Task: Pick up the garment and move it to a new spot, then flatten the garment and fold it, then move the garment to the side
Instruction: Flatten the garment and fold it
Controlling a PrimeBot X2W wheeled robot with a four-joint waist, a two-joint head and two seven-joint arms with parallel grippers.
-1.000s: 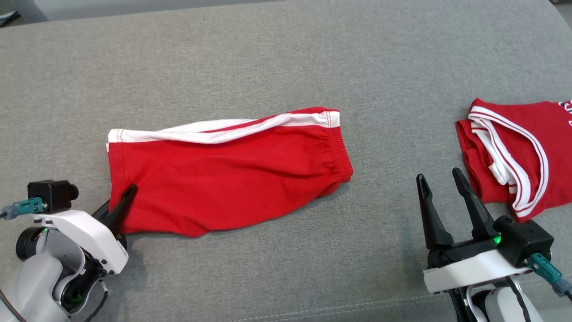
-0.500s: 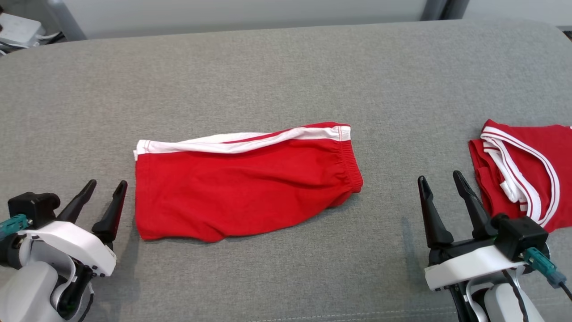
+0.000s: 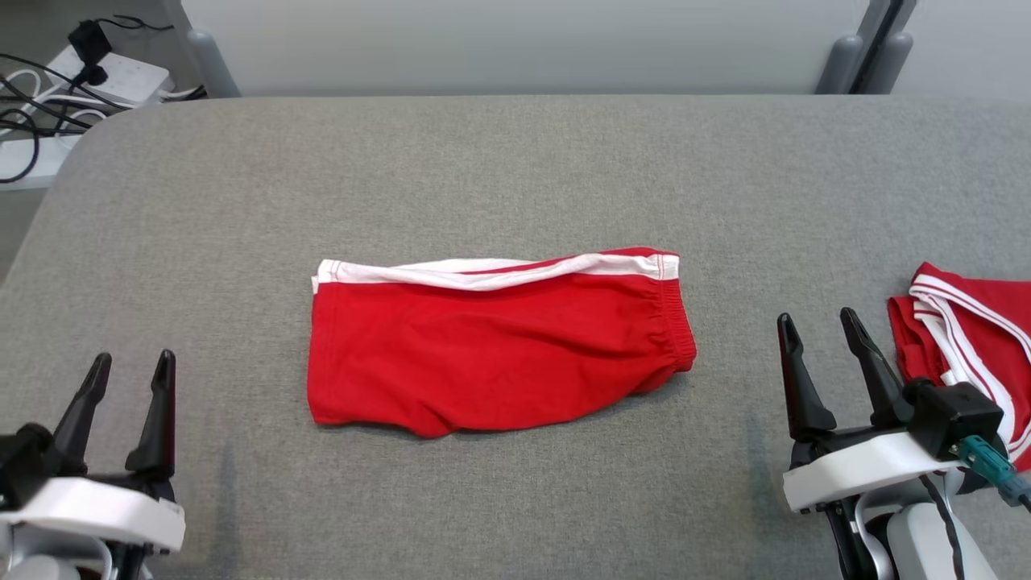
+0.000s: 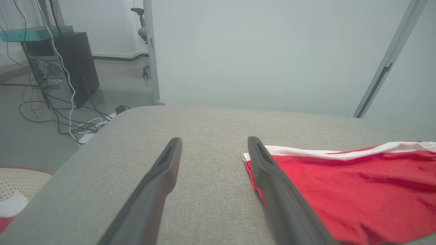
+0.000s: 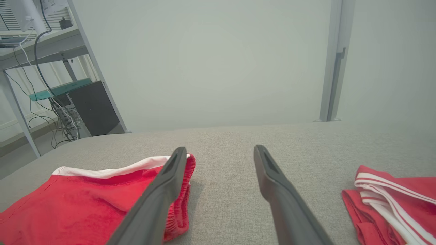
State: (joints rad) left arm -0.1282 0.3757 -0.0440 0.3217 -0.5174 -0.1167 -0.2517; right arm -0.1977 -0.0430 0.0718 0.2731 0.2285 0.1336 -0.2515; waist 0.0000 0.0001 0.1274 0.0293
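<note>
Red shorts (image 3: 499, 346) are shown flat at ctr of grey pad (image 3: 515, 161), apparently folded leg-on-leg, so pick-up, flattening & fold are judged done; the shift aside is left. L gripper (image 3: 134, 358) & R gripper (image 3: 816, 318) are held spread & empty, both clear of the cloth. A 2nd red garment (image 3: 966, 354) is seen at the pad's R edge beside R gripper, so room there is limited; a power strip (image 3: 133, 76) lies off-pad, far L.

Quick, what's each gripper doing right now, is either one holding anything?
Left gripper: open, holding nothing, clear of the red shorts.
Right gripper: open, holding nothing.
</note>
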